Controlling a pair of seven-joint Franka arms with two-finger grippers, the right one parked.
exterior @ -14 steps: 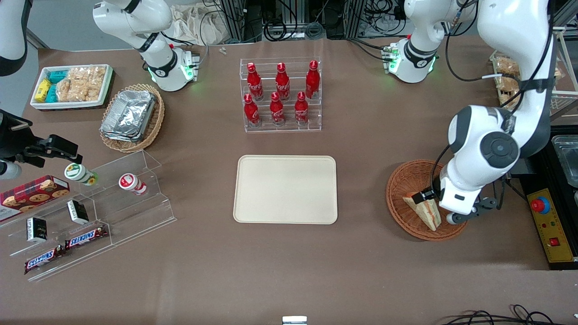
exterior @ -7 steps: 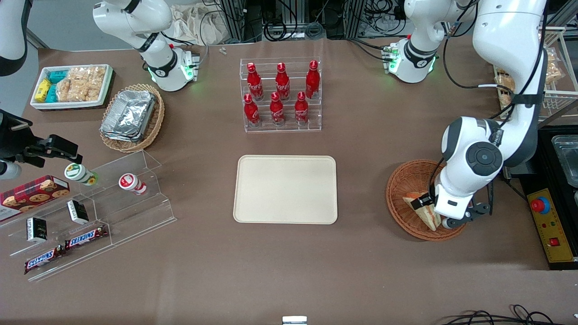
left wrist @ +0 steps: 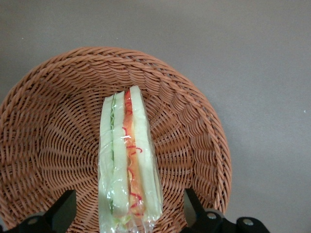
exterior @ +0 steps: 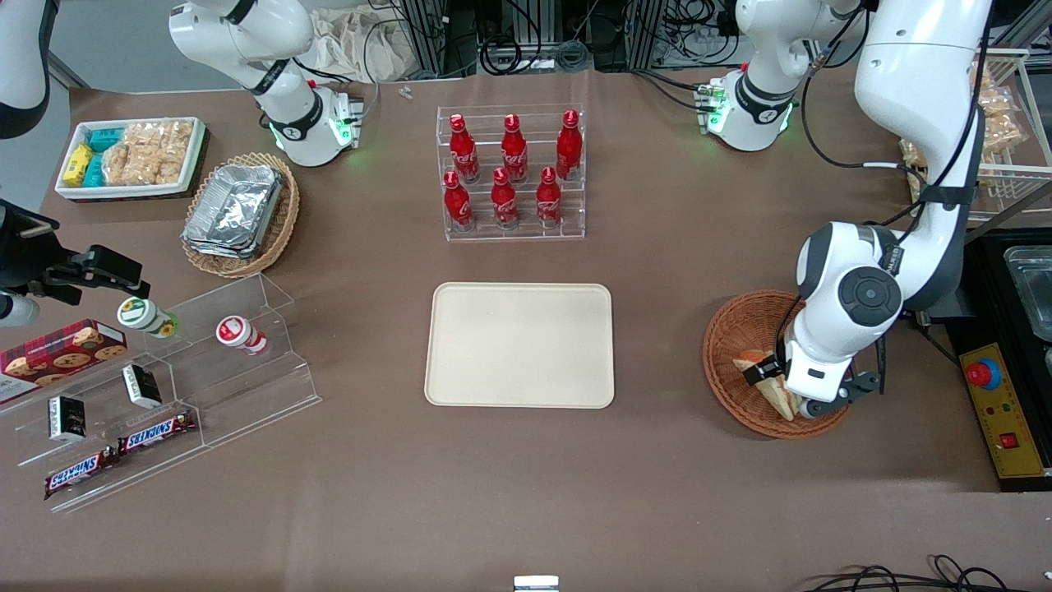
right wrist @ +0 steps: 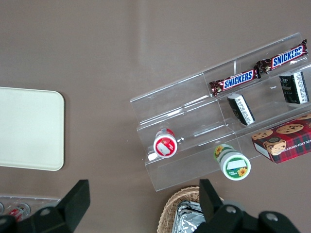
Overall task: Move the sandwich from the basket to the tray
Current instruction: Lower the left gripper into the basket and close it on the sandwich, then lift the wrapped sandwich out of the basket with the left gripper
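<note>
Lowered since a second ago, gripper (left wrist: 129,213) hangs spread astride the sandwich (left wrist: 127,160) in the basket (left wrist: 53,121), frame lower right; grasp step, closing next.

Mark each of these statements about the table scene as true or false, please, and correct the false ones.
1. The sandwich lies in the basket. True.
2. The end effector is shut on the sandwich. False: it is open, one finger on each side of the sandwich, not touching it.
3. The tray has nothing on it. True.
4. The sandwich is unwrapped. False: clear wrap covers it.
5. The end effector hangs over the tray. False: it is over the basket, toward the working arm's end of the table.
</note>
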